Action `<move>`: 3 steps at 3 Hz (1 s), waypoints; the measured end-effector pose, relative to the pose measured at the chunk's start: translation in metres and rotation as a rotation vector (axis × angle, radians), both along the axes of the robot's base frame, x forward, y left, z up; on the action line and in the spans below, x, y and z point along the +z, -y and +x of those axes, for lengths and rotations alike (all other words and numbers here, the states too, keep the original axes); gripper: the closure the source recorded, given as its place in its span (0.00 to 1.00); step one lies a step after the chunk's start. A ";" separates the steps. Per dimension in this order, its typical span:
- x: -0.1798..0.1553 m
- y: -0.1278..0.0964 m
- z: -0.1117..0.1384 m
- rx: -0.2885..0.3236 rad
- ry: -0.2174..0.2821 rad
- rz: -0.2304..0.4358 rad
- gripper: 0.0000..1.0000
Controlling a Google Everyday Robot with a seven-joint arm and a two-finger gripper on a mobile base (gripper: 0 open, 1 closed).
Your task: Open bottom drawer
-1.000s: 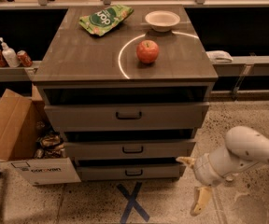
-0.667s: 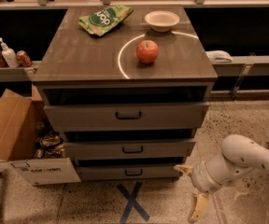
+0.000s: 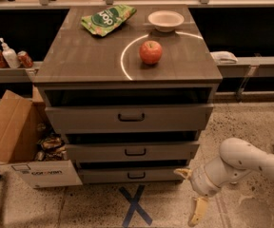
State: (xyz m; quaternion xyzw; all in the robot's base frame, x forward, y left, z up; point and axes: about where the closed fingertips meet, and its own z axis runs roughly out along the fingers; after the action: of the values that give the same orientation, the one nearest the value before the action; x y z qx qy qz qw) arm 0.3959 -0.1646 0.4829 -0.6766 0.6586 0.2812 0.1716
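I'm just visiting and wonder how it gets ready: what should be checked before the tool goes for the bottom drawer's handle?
1. Bottom drawer shut, not yet pulled out: ok.
2. Its black handle in plain view, nothing over it: ok.
3. Tool open, fingers spread: ok.
4. Tool at the handle: not ok; it hangs low to the drawer's right, apart from it.
5. Floor before the drawer: ok; only a blue tape X; cardboard box stands off to the left.

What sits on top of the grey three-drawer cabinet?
A green snack bag, a white bowl and a red apple. What lies under the bag is covered. The open gripper hangs low, right of the slim grey bottom drawer.
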 end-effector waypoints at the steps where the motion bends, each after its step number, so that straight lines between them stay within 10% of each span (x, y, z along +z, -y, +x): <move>1: -0.041 -0.003 0.011 0.010 -0.003 -0.057 0.00; 3: -0.137 -0.011 0.036 -0.001 -0.016 -0.154 0.00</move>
State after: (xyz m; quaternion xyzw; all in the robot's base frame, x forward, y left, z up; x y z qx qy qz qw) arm 0.4319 -0.1533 0.3463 -0.6851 0.6801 0.2349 0.1138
